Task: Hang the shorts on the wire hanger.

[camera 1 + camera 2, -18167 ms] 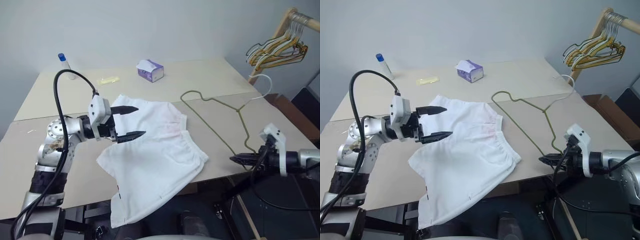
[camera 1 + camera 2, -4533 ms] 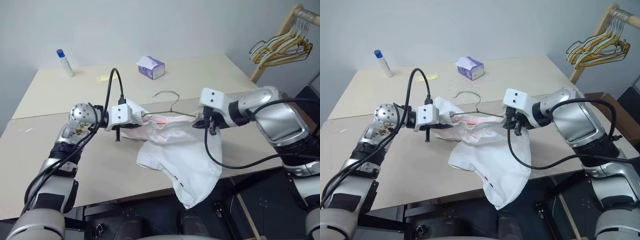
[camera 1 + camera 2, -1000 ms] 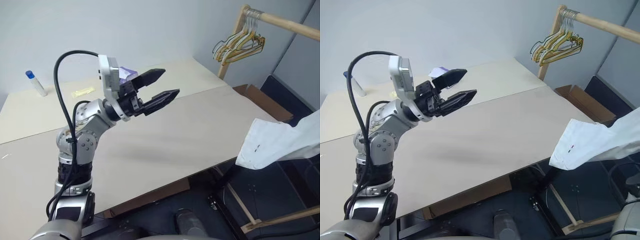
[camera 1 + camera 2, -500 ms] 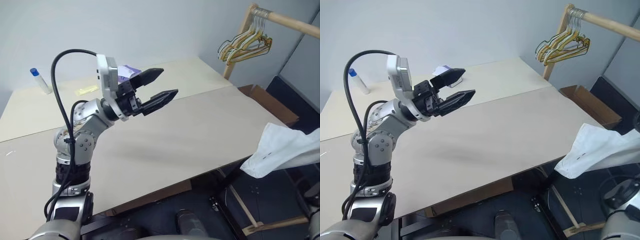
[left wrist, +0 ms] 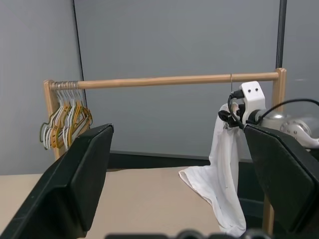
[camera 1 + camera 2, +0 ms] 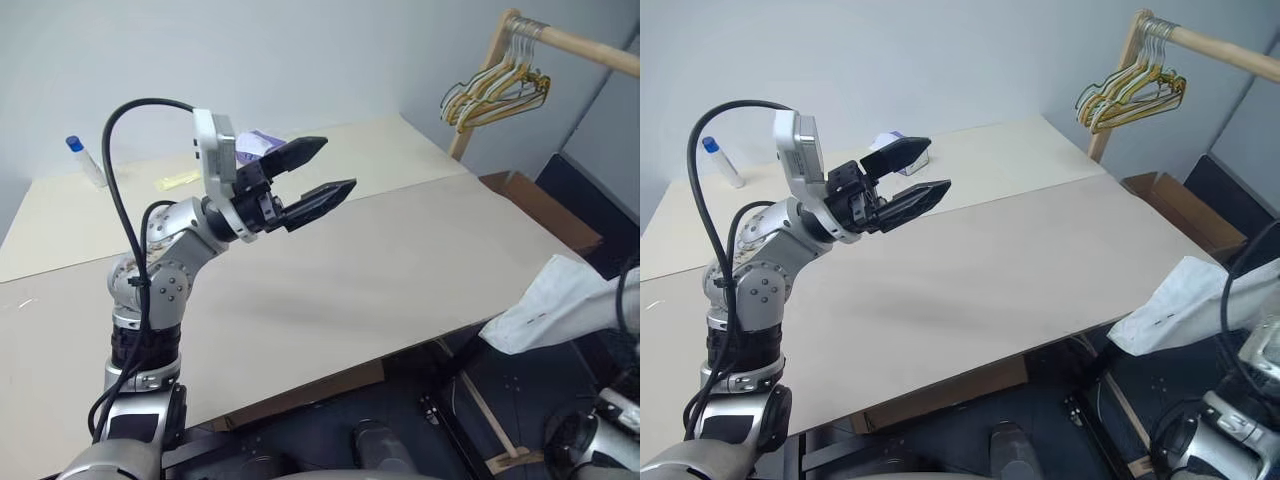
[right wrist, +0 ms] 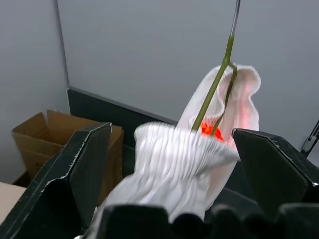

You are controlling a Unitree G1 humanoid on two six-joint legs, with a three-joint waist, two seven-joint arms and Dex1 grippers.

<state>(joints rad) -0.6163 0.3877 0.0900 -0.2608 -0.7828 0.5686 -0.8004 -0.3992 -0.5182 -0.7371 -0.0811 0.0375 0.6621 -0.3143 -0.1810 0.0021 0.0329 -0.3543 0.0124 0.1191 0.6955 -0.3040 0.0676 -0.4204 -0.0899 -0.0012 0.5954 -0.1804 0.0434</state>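
head views: left gripper (image 6: 325,170) raised over the bare table (image 6: 400,260), jaws spread wide, nothing in them; shorts (image 6: 555,315) hang past the table's right edge, clear of it; a bunch of spare hangers (image 6: 495,90) sits at the far end of the rail (image 6: 585,42)

left wrist view: shorts (image 5: 222,169) droop in a long fold under the rail (image 5: 174,79), near its right post; thin hook of the hanger (image 5: 231,82) reaches up to the rail, whether it sits fully over I cannot tell; right gripper (image 5: 227,117) is just beside the top of the cloth

right wrist view: right gripper (image 7: 172,184) has its jaws wide apart and grips nothing; gathered waistband of the shorts (image 7: 179,164) lies between the fingers (image 7: 84,164); hanger (image 7: 217,82) wire rises out of the cloth

step in hand, by my reading: letting go and drawing the right arm clear

doing it well: keep the jaws wide; back straight out along the fingers, not sideways, so no fingertip catches the waistband or tugs the wire; go slowly enough not to set the hanger swinging; watch that the hook rests on the rail before moving off
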